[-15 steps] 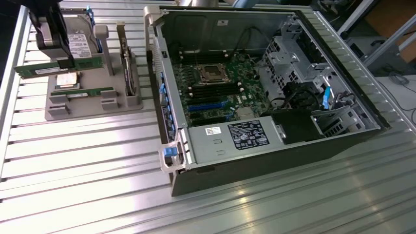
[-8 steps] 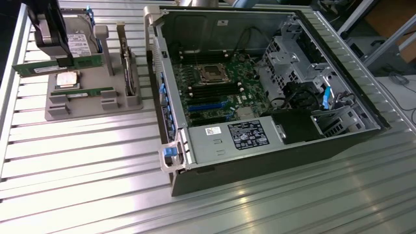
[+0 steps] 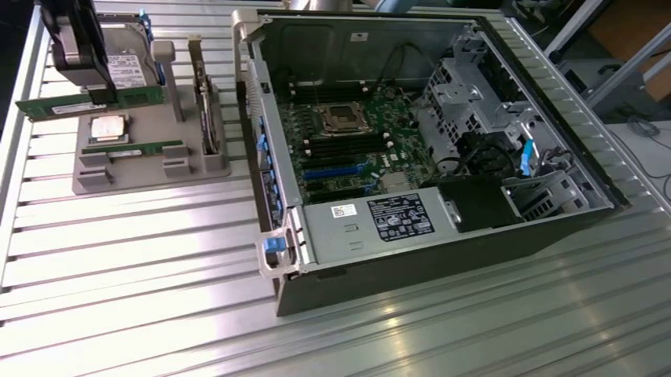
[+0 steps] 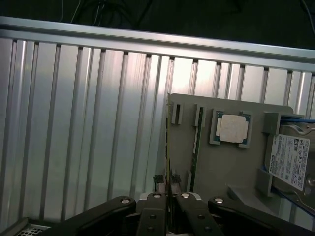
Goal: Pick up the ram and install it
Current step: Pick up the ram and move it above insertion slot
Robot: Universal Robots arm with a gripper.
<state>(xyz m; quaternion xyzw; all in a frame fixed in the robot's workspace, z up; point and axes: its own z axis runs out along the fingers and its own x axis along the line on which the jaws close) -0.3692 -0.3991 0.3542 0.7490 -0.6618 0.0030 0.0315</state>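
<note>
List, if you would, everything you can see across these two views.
ram: one, green, in the gripper beside the hard drive
second ram stick: one, green, seated in the holder
CPU: one, silver, middle of the holder
hard drive: one, silver with a white label, flat on the holder
bracket card: one, on edge, holder's case side
parts holder: one, grey, exterior view's left
computer case: one, dark, open
table: one, ribbed metal
gripper: one, black, shut on the ram
</note>
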